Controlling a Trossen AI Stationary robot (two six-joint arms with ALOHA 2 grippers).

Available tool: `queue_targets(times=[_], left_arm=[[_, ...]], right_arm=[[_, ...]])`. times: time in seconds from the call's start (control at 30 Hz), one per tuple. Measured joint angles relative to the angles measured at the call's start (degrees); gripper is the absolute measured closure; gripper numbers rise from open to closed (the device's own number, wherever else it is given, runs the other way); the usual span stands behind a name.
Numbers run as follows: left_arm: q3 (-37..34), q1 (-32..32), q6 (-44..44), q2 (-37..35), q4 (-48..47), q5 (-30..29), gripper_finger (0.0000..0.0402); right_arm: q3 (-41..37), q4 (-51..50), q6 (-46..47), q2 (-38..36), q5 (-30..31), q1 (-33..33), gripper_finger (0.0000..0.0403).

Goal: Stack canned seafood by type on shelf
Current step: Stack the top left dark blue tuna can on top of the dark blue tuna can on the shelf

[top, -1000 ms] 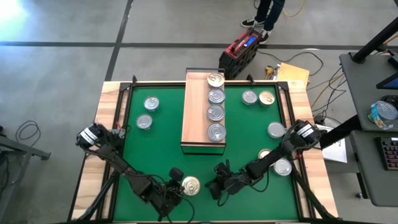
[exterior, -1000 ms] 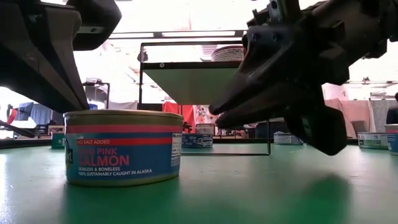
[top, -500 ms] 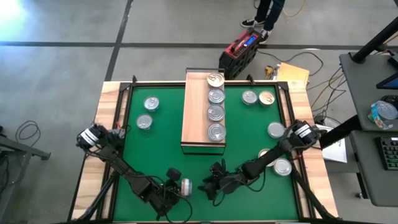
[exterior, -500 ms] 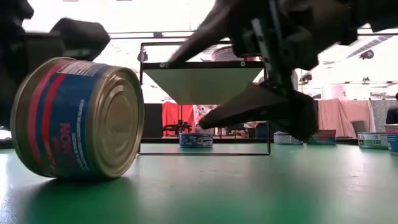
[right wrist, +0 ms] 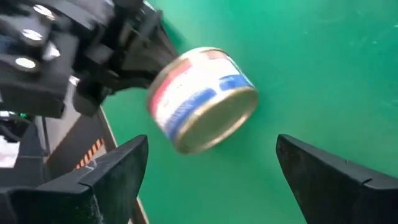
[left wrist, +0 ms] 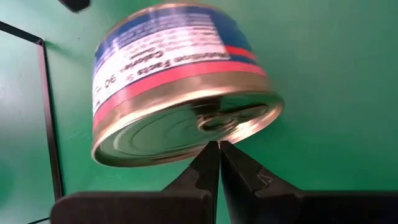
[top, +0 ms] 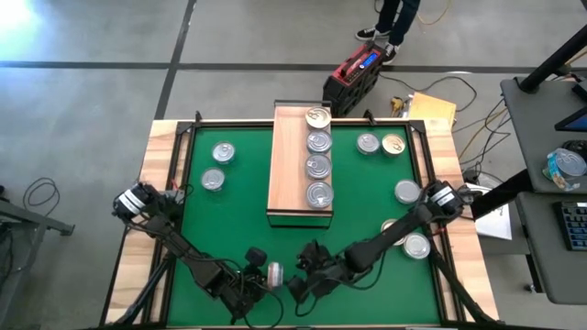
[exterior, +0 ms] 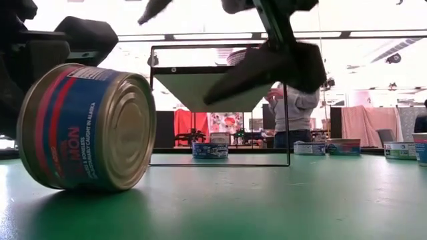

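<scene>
Tipped on edge, the can (exterior: 87,127) rolls easily; your right gripper (right wrist: 211,180) gapes, left gripper (left wrist: 219,163) pinched empty—grab its rigid rims.

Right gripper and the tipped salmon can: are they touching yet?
Apart. In the right wrist view the right gripper stands open, with green mat between its fingers and the tipped salmon can.

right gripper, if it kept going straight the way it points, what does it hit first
Most likely the tipped salmon can, lying on its side on the green mat straight ahead of the right gripper, whose jaws stand open. Just behind the can sits the shut left gripper.
</scene>
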Motion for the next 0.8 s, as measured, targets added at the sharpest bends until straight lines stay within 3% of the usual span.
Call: queue_targets(times=[0.37,0.63,0.8], left_arm=[[-0.2,-0.2,2.6,-0.1,6.4,-0.2,0.0401],[-0.2,-0.1,3.5,-0.1,7.7,-1.4,0.0401],[-0.2,0.0,3.4,0.0,7.8,-1.5,0.0401]], right_arm=[[1.9,-1.5,2.8,2.2,2.5,1.4,0.006],[8.7,-1.6,-10.9,7.2,6.0,2.0,0.006],[17.1,-11.7,-13.7,11.2,7.9,2.0,0.006]])
